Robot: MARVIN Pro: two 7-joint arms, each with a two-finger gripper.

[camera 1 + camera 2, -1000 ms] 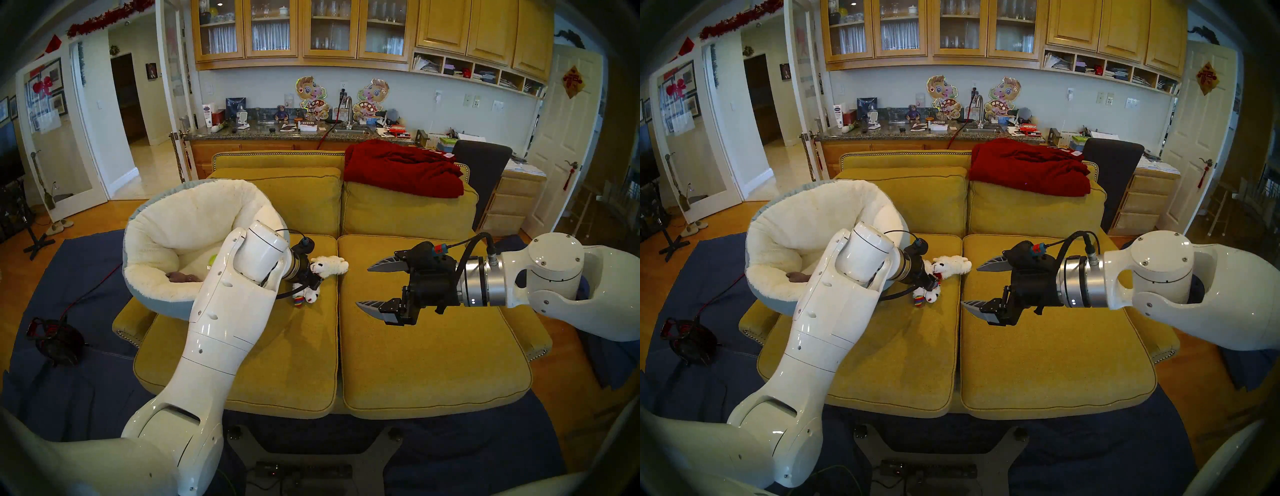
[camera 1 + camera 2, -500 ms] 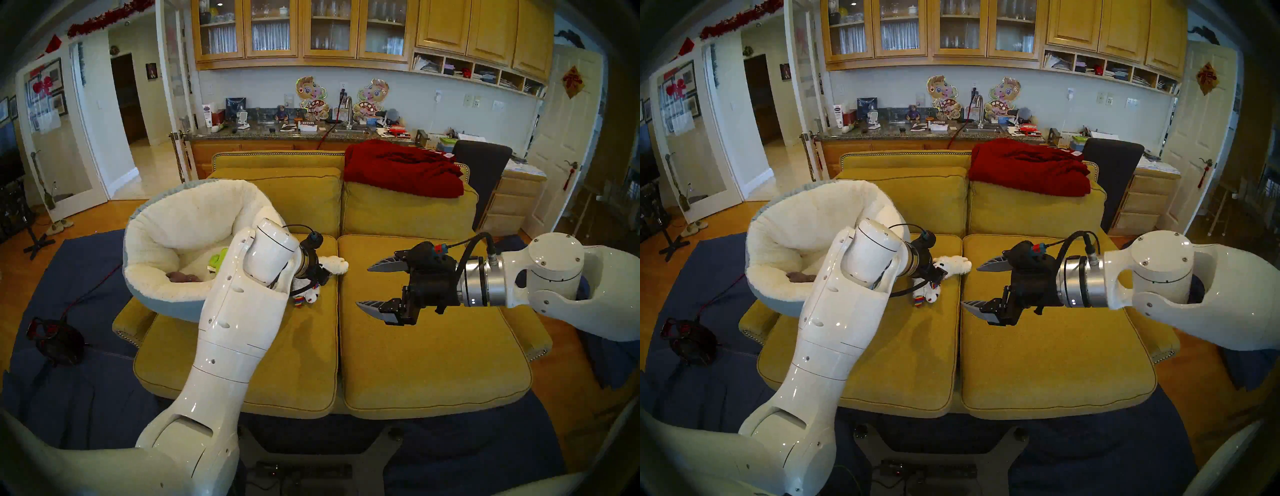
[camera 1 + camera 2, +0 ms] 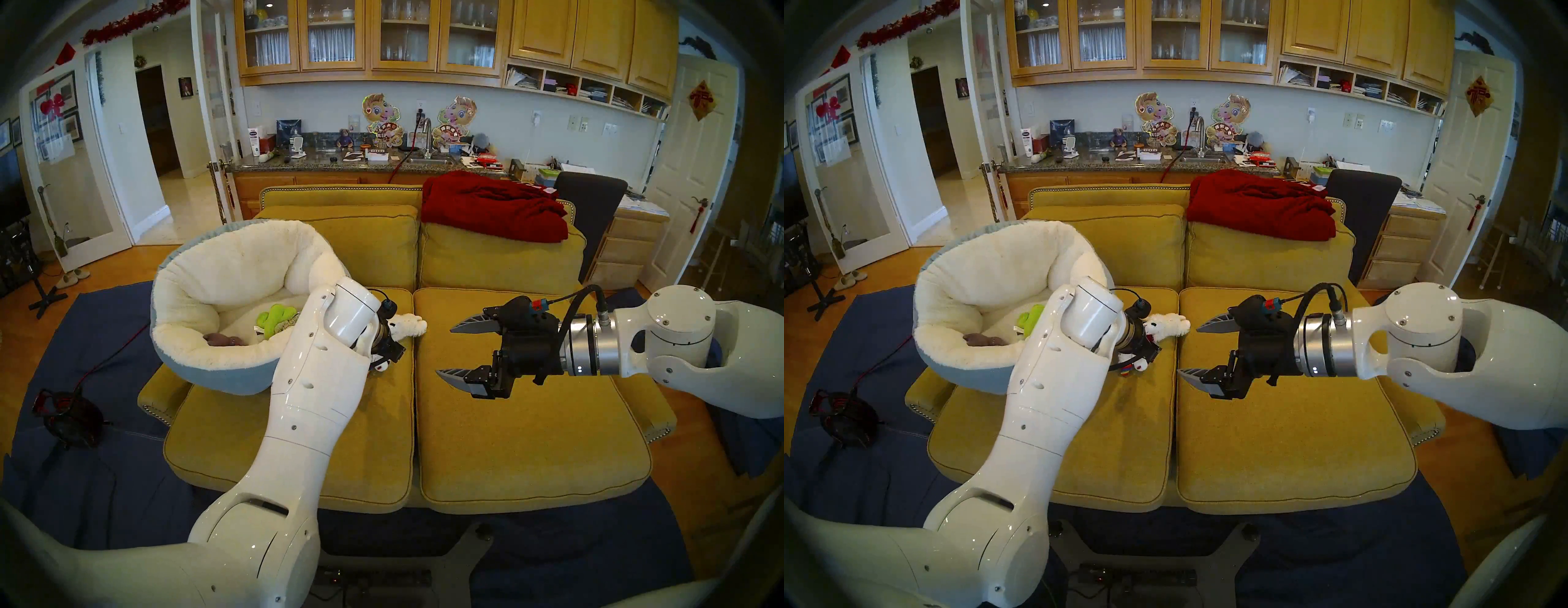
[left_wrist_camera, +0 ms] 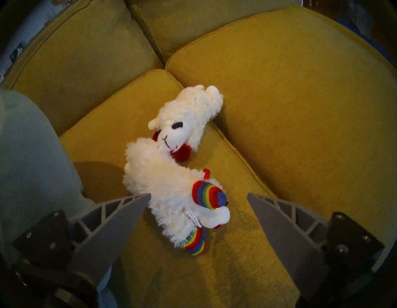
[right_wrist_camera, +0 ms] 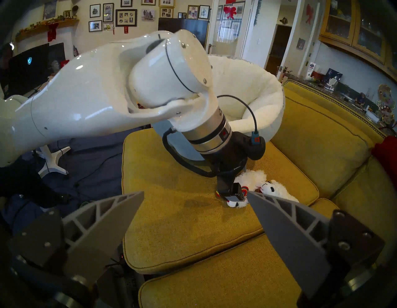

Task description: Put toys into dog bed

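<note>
Above the rainbow-trimmed lamb (image 4: 171, 193), left claw (image 4: 198, 196) wide apart, empty.

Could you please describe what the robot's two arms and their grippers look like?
Both arms have glossy white, rounded shells with small screws, ending in a silver wrist ring. The left gripper and right gripper have black bodies and two grey, ribbed, pointed fingers. A black cable loops to each wrist, with a red-and-blue plug.

Glossy white arm shells (image 3: 314, 382), silver wrist rings, black cables, ribbed grey fingers (image 4: 120, 217).
</note>
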